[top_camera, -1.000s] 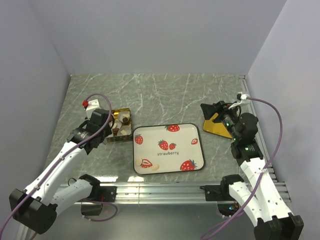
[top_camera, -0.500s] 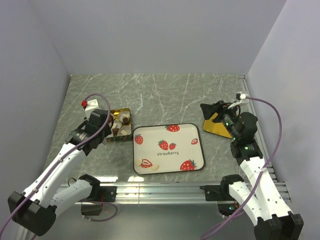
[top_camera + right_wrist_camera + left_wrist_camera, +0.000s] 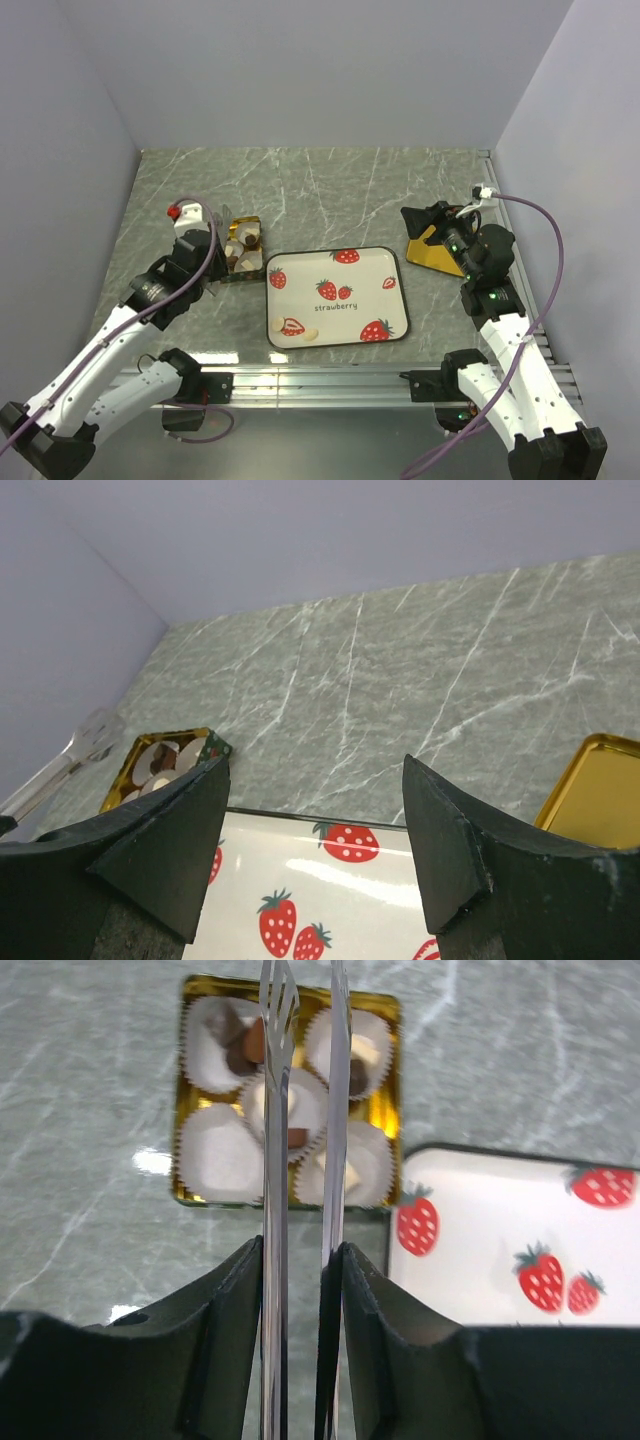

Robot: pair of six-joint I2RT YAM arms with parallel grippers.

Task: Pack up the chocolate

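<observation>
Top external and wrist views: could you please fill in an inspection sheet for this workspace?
Surface: grey marbled table.
Job's things: dark and cream chocolate in paper cups of the gold tin; cream-white pieces on the strawberry tray.
Clutter: gold lid at the right.
Grippers: left gripper shut on tongs above the tin; right gripper open, empty.
Cables: purple cables loop along both arms.
Surroundings: plain walls on three sides.

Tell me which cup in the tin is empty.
The lower-left cup in the left wrist view: only white paper shows in it, while the other four each hold chocolate.
</observation>
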